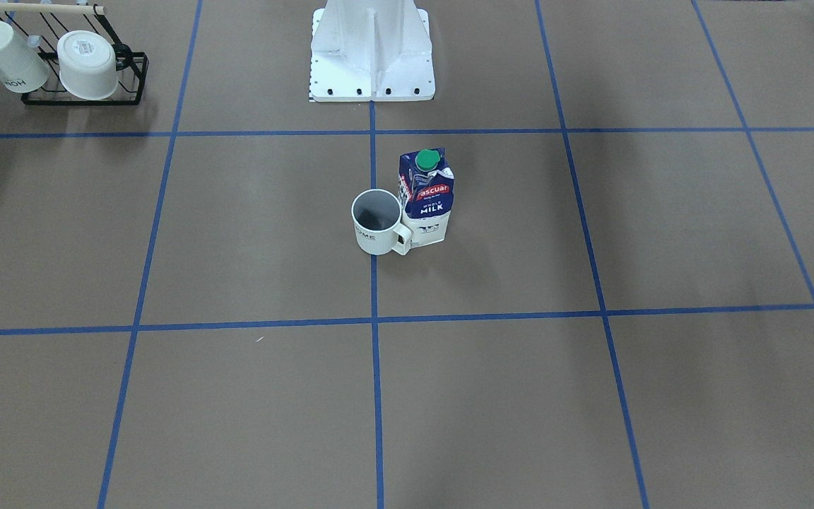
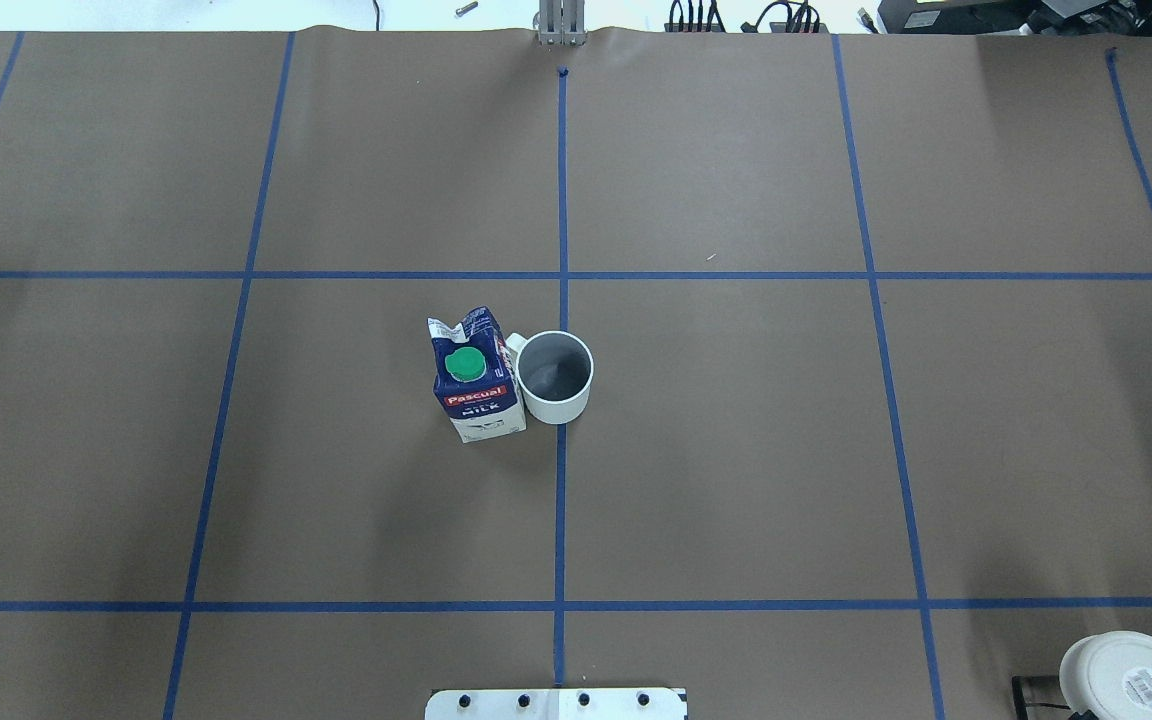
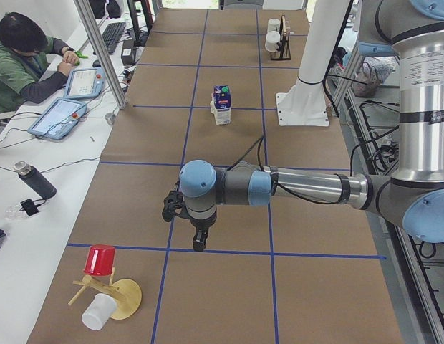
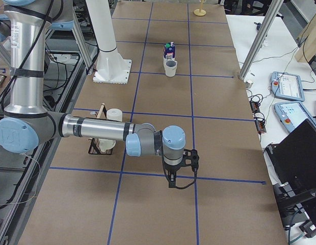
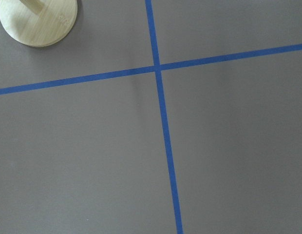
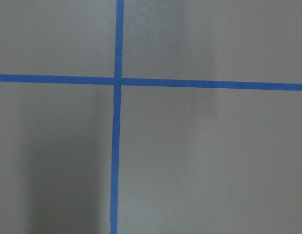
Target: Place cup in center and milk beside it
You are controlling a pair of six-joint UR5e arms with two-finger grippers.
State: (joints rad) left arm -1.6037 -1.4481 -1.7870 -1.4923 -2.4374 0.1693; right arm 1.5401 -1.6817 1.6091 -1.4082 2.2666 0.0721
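Overhead exterior: cup point(image 2: 556, 380) upright on the blue centre line point(image 2: 562, 200) at the table's middle, milk point(image 2: 476, 385) standing just beside it on the robot's left, handle turned toward the carton. Exterior left: left gripper point(image 3: 198, 242) hanging low above the paper point(image 3: 229, 287), well apart from both; not possible to tell if spread or pressed together. Exterior right: right gripper point(image 4: 171, 181) likewise far away, state also not possible to tell.
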